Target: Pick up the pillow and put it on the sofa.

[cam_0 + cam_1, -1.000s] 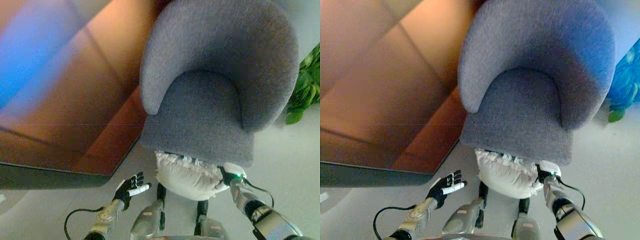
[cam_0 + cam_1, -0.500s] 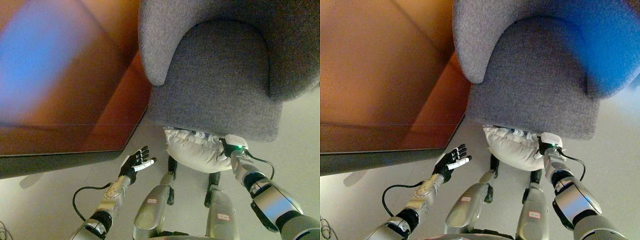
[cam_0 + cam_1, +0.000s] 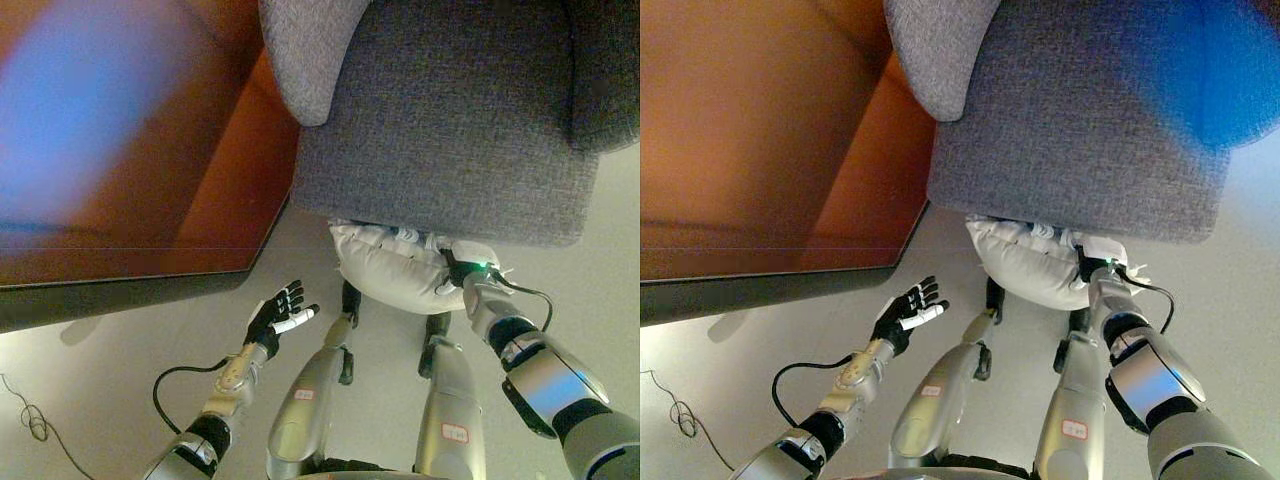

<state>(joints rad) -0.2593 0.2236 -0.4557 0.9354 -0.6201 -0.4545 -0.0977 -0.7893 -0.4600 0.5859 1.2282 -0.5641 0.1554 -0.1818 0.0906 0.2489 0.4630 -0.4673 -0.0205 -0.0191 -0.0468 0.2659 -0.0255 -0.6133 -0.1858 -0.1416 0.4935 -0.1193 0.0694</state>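
In the left eye view, we see the white, puffy fabric pillow (image 3: 388, 272) tucked against the lower front edge of the grey upholstered sofa (image 3: 440, 130), partly under that edge and not on the seat. The right hand (image 3: 458, 268) sits at the pillow's right end, touching it; its fingers are hidden behind the white cloth, so we cannot tell whether it grips or merely presses there. The left hand (image 3: 274, 315) is held out over the pale grey floor (image 3: 90, 390), well apart from the pillow, with its fingers spread straight and holding nothing. A reddish-brown wooden panel with a dark lower edge (image 3: 130, 200) fills the view's left side, next to the sofa's rounded armrest.

In the right eye view, we see the same layout. The pillow (image 3: 1025, 262) lies just below the sofa's (image 3: 1070, 120) front edge, above the floor (image 3: 740, 380). The right hand (image 3: 1092, 262) meets the pillow's right end, its fingers again out of sight. The left hand (image 3: 906, 313) is splayed and empty, below the wooden panel (image 3: 760, 170).
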